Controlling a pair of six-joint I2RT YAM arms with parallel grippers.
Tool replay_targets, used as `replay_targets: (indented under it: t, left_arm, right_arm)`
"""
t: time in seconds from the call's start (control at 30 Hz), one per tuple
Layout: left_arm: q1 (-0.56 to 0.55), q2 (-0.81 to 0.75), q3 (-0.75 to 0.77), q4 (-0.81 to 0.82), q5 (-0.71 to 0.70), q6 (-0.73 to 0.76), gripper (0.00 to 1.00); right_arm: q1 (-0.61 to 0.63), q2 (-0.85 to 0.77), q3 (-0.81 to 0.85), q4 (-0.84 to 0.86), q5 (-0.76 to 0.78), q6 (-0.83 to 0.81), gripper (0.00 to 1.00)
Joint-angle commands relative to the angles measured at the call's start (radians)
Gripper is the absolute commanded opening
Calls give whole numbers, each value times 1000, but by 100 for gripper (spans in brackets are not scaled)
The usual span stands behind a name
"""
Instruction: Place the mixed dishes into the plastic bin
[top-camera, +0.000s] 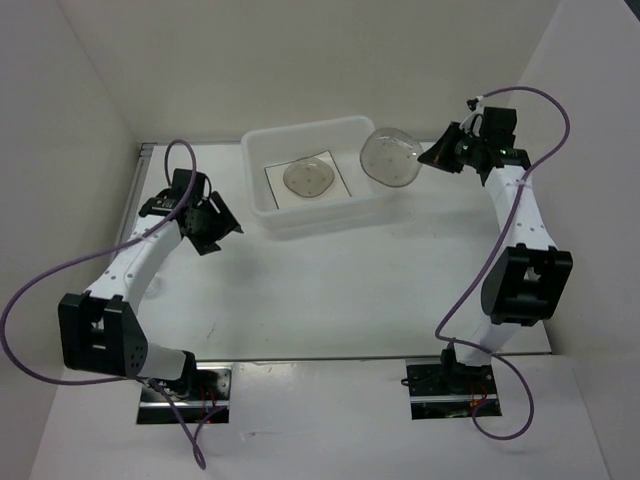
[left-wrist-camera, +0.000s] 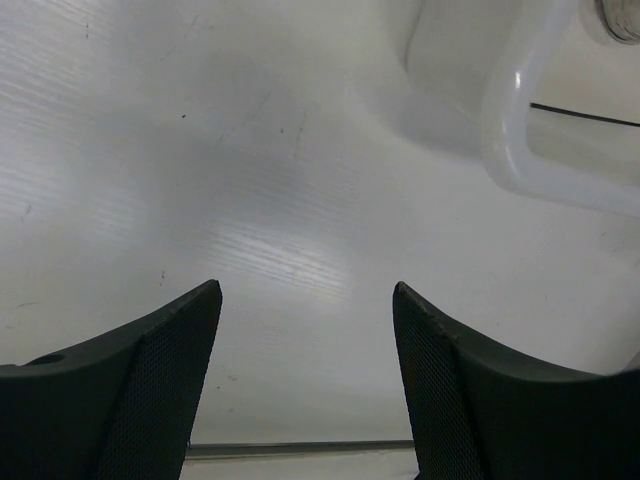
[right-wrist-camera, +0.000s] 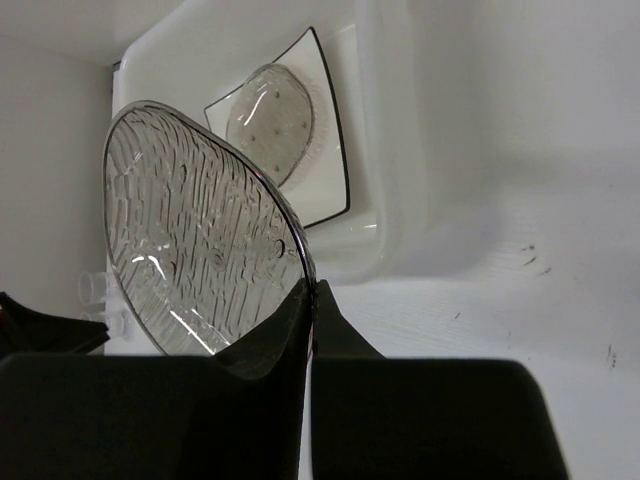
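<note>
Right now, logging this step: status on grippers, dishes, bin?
Left gripper open, empty. Right gripper shut on speckled dish at right end of bin. Square plate, another dish inside. Nothing in the way.

The left arm (top-camera: 135, 262) and the right arm (top-camera: 522, 212) have white links and black joints. A purple cable (top-camera: 180, 143) runs along each. The 2 black fingers (left-wrist-camera: 150, 390) have meshed inner faces.

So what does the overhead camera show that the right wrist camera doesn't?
Overhead only: both whole arms, with the left gripper open left of the plastic bin. Right wrist only: the crackled pattern of the held dish, and what looks like a small clear cup beyond it. Both: the right gripper pinching that dish by the bin's rim, and a round dish lying on the square plate inside.
</note>
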Motion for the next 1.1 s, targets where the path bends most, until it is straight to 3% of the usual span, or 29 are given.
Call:
replay_targets:
  t: [0.0, 0.27, 0.83, 1.07]
  left_arm:
    - [18, 62, -8, 95, -13, 15, 76]
    - [18, 216, 87, 126, -13, 33, 76]
    - [58, 196, 115, 17, 119, 113, 75]
    - [78, 253, 184, -61, 142, 167, 75]
  right_arm:
    - [60, 43, 110, 33, 5, -14, 0]
    - [163, 264, 331, 42, 53, 6, 0]
    - [382, 815, 851, 13, 77, -34, 0]
    - [416, 947, 931, 13, 87, -34, 0]
